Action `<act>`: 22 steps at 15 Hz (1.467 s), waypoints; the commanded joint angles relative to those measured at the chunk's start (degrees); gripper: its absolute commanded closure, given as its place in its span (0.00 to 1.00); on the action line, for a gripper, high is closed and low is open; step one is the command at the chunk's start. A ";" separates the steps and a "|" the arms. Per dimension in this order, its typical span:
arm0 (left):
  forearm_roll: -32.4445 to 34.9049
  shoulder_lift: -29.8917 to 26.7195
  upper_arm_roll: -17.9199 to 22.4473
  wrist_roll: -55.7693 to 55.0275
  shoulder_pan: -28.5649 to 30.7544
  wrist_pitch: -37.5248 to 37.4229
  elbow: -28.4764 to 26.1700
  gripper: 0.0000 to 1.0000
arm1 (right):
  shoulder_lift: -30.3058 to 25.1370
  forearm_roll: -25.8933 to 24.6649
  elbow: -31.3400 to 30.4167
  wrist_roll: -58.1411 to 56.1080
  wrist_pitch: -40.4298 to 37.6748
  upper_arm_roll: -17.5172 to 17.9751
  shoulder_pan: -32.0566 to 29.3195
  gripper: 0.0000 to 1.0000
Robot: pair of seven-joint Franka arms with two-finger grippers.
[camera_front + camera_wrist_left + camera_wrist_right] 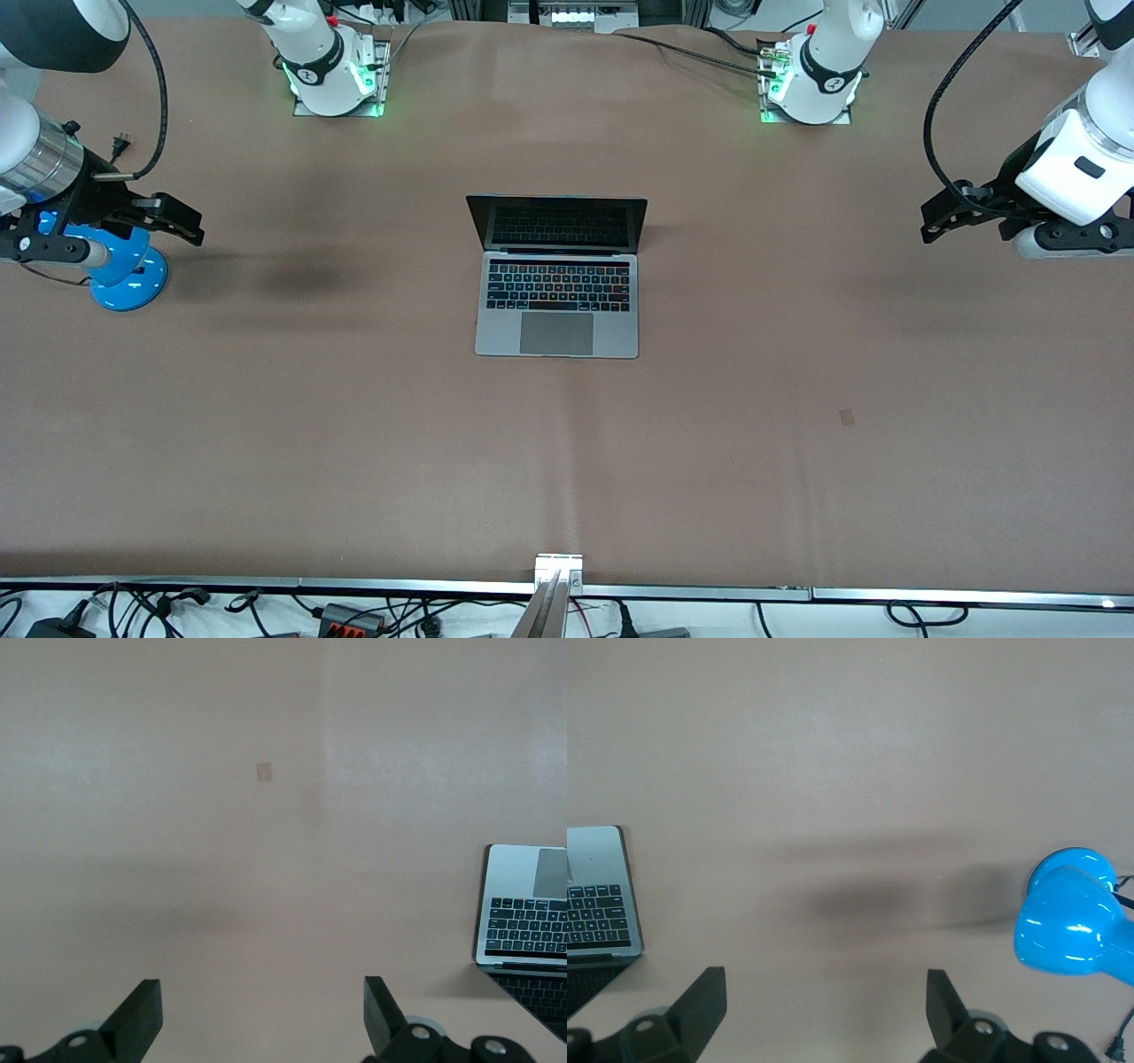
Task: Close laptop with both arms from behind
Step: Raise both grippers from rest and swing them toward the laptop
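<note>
The space-grey laptop (556, 301) lies open in the middle of the table, its dark screen upright and facing the front camera. My right gripper (182, 221) is open and empty, up in the air at the right arm's end of the table, well apart from the laptop. My left gripper (937, 217) is open and empty at the left arm's end, also well apart. The left wrist view shows its open gripper (263, 1014) over bare table with the laptop (527, 912) at the edge. The right wrist view shows its open gripper (826, 1005) and the laptop's corner (598, 904).
A blue desk lamp (128, 270) stands under the right arm; it also shows in the right wrist view (1072, 926). A small tape mark (847, 416) lies on the brown table cover, also seen in the left wrist view (264, 772). Cables run along the table's edges.
</note>
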 commanded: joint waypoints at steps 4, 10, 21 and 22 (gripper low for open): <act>-0.21 -0.92 -0.31 0.21 0.07 -0.77 -0.16 0.00 | 0.70 0.66 2.70 -1.91 -1.51 -0.19 -0.24 0.00; -0.30 1.63 -0.31 -0.23 -0.72 -3.56 2.30 0.00 | 0.61 0.75 5.61 -1.65 -3.96 -0.27 -0.24 0.00; -0.56 6.73 -0.22 7.21 0.07 -5.51 3.88 0.57 | 2.72 11.80 0.79 4.41 -4.06 -0.71 2.84 1.00; -0.91 6.73 -0.22 9.50 0.07 -5.86 3.71 0.77 | 2.72 12.86 -0.53 4.68 -3.45 -0.71 3.71 1.00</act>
